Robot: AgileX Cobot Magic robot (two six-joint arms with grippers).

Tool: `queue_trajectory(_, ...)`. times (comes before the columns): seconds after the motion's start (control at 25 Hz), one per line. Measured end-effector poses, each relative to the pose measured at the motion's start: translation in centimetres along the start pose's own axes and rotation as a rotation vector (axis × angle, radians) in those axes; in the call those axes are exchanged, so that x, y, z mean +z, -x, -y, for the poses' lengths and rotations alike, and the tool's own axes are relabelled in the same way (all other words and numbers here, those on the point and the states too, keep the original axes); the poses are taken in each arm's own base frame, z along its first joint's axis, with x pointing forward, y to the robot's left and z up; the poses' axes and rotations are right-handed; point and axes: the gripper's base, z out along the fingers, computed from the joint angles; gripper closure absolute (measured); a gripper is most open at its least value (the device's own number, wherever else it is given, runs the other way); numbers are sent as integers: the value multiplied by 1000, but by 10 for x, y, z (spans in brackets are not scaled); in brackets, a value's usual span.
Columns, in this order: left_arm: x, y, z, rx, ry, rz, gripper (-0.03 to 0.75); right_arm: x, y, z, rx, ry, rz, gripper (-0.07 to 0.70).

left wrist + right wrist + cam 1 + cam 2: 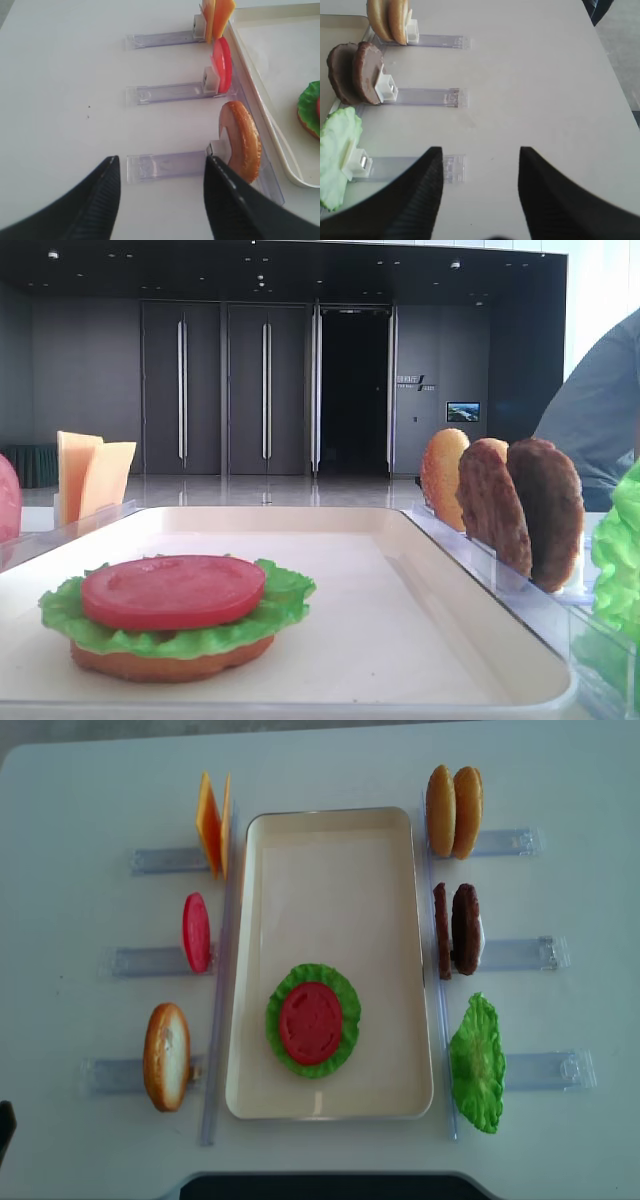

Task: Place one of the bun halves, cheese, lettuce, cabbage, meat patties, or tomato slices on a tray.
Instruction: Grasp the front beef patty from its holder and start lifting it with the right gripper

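Note:
The cream tray (330,850) lies mid-table. On it sits a bun half (170,662) topped by lettuce (345,1040) and a tomato slice (312,1020). Right of the tray stand two bun halves (453,812), two meat patties (458,930) and a lettuce leaf (476,1063). To its left are cheese (212,822), a tomato slice (196,932) and a bun half (166,1056). My right gripper (480,152) hangs open and empty over bare table beside the lettuce rack. My left gripper (162,160) is open and empty by the bun half (242,147).
Clear plastic racks (520,953) hold the ingredients upright on both sides of the tray. The table's right edge (615,65) runs well away from the right racks. A person in grey (600,410) stands behind the table at the right.

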Motion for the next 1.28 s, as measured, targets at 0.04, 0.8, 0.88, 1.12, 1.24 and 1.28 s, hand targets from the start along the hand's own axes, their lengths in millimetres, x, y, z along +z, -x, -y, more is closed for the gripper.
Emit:
queue_trajectory(0.04, 0, 0, 0, 0, 0, 0, 307, 0, 0, 0, 0, 0, 0, 302)
queue_trajectory(0.8, 0, 0, 0, 0, 0, 0, 343, 0, 0, 0, 0, 0, 0, 325)
queue_trajectory(0.88, 0, 0, 0, 0, 0, 0, 344, 0, 0, 0, 0, 0, 0, 325)
queue_trajectory(1.12, 0, 0, 0, 0, 0, 0, 345, -4, 7, 0, -1, -2, 15, 325)
queue_trajectory(1.24, 0, 0, 0, 0, 0, 0, 345, 1, 19, 2, 3, 3, -33, 325)
queue_trajectory(1.28, 0, 0, 0, 0, 0, 0, 345, 5, 23, 3, 5, 5, -56, 325)
